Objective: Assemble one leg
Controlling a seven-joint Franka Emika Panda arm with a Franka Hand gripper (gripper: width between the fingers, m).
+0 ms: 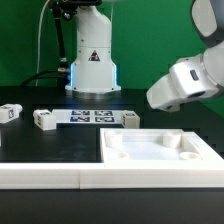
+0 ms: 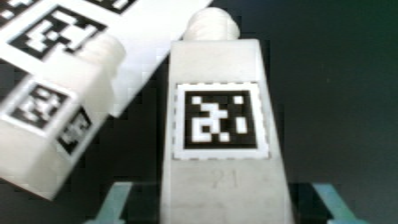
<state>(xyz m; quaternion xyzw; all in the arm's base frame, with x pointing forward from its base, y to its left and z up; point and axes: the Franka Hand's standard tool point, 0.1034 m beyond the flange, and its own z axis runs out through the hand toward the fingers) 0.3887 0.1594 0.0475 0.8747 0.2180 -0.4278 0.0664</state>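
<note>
In the wrist view a white leg (image 2: 217,120) with a black-and-white tag on its face lies lengthwise between my gripper's (image 2: 228,203) two teal fingers (image 2: 125,203). A dark strip shows on each side, and the jaws are closed on it. In the exterior view my arm's white wrist (image 1: 185,85) hangs at the right; the fingers do not show there. Three legs lie on the black table: one at the far left (image 1: 8,113), one beside it (image 1: 42,120), and one by the marker board's right end (image 1: 130,119).
The marker board (image 1: 90,117) lies mid-table in front of the robot base (image 1: 92,65). A white tagged piece (image 2: 54,90) lies beside the leg in the wrist view. The large white tray-like panel (image 1: 205,152) sits front right, behind a white front rail (image 1: 60,176).
</note>
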